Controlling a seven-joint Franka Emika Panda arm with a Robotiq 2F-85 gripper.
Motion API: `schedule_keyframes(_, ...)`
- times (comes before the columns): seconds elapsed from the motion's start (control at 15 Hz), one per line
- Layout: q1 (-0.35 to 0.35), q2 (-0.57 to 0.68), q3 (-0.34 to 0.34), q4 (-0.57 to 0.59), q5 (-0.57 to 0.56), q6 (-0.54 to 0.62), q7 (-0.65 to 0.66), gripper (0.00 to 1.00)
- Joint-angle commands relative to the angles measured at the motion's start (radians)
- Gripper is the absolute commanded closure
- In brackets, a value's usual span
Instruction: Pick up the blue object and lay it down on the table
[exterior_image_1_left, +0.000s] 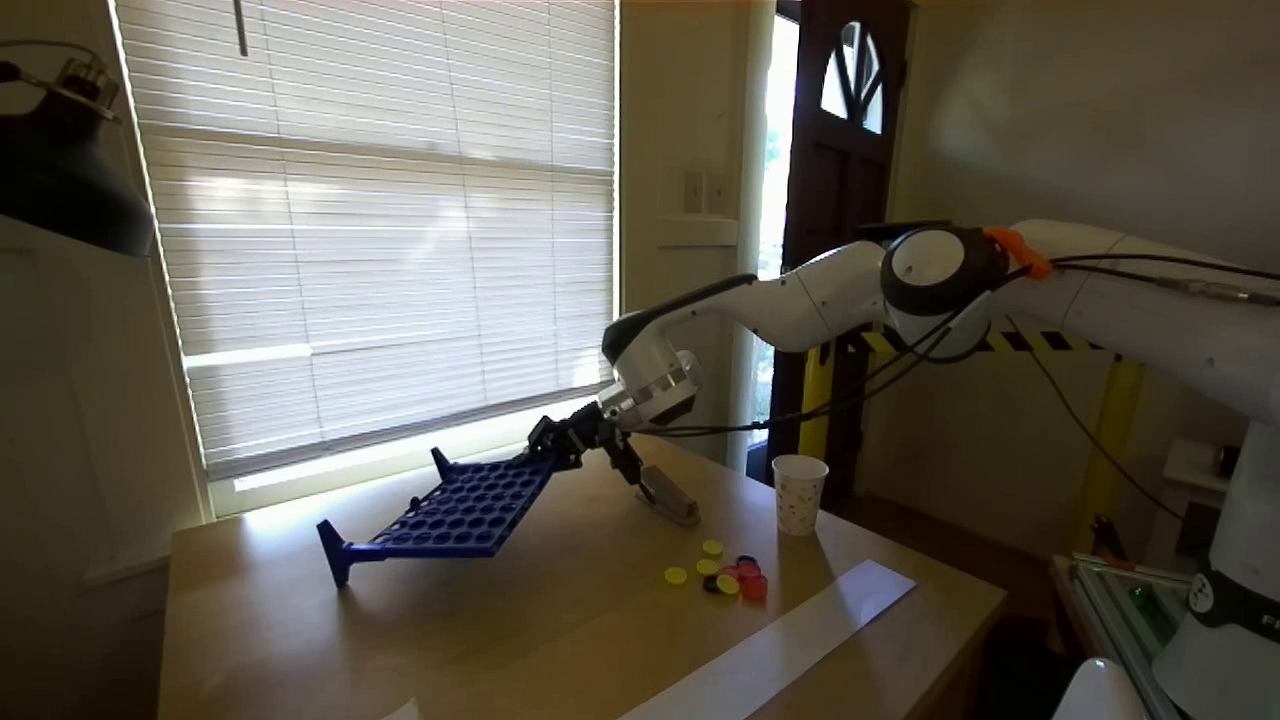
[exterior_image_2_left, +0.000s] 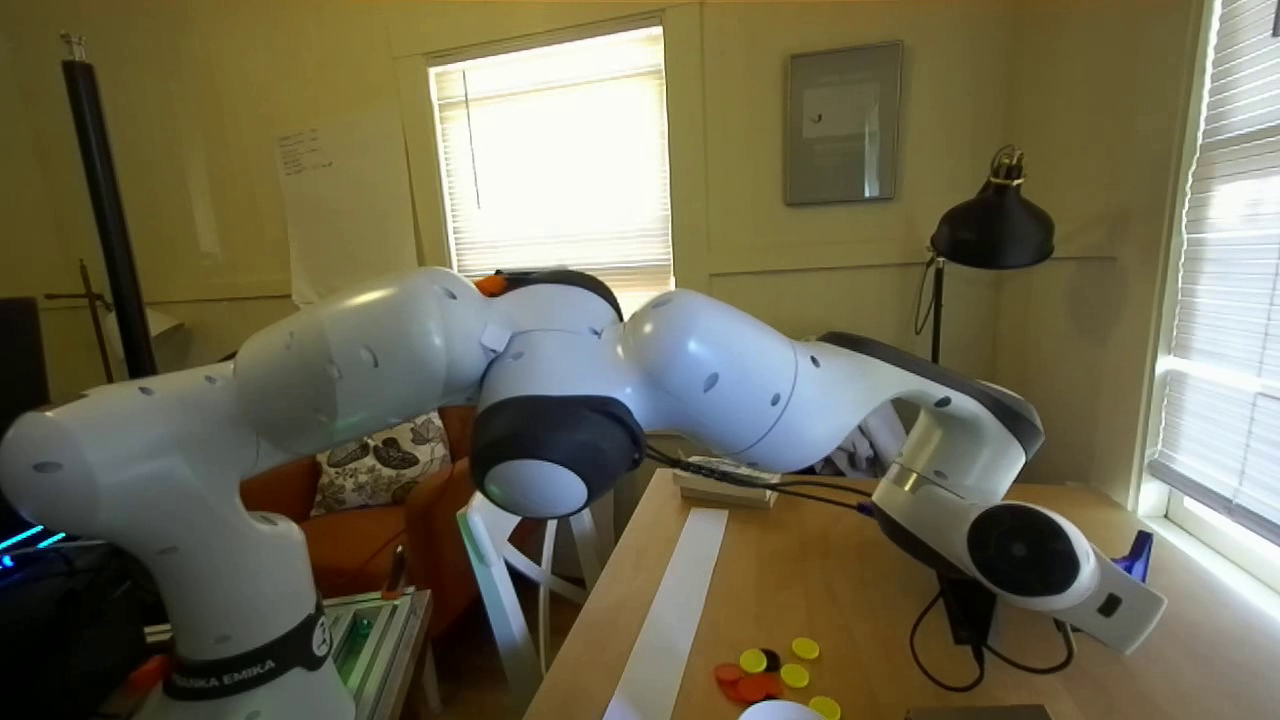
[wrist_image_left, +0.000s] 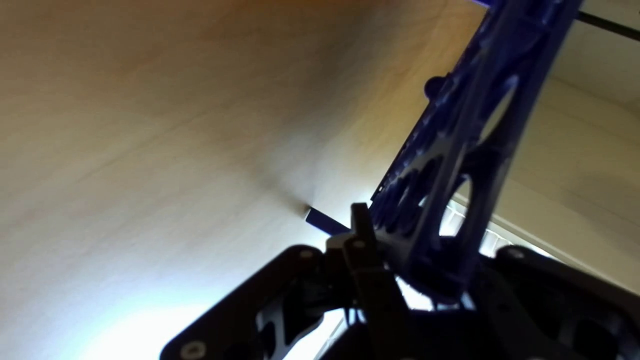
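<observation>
Gripping the blue grid board (exterior_image_1_left: 465, 510) near one corner with the end effector (exterior_image_1_left: 548, 452), clamping it from either side in the wrist view. Holding that end up at a slant over the tabletop (exterior_image_1_left: 560, 630) and, at the end away from the grip, apparently resting a foot (exterior_image_1_left: 336, 555) on the tabletop, though not showing the contact clearly enough for certainty. Showing only a blue tip (exterior_image_2_left: 1136, 557) of the board in an exterior view. Standing well apart from the yellow discs (exterior_image_1_left: 676, 576), the red discs (exterior_image_1_left: 753, 588) and the paper cup (exterior_image_1_left: 798, 495). Judging from this pose, working on the laying-down step rather than the pick-up, and already starting to open the gripper. Next, probably calling for easing the raised corner down toward the tabletop, pivoting about the end with the feet, and turning gradually to bring the board flatter. Likely needing some care there, risking sliding the feet along the smooth surface. After that, calling for letting go fully only upon getting the board's weight fully supported, then backing away without dragging the board along.
</observation>
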Motion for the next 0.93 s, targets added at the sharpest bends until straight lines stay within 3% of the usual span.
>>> schedule_keyframes(0.0,0.056,0.055,-0.096,0.012,-0.002,0.067,-0.079,0.53)
schedule_keyframes(0.2,0.074,0.049,-0.122,0.014,0.016,0.073,-0.089,0.51)
schedule_keyframes(0.67,0.215,0.027,-0.276,-0.015,-0.042,0.244,-0.07,0.05)
schedule_keyframes(0.73,0.238,0.022,-0.3,-0.023,-0.049,0.275,-0.068,0.0)
schedule_keyframes(0.87,0.289,0.015,-0.36,-0.031,-0.06,0.331,-0.065,0.0)
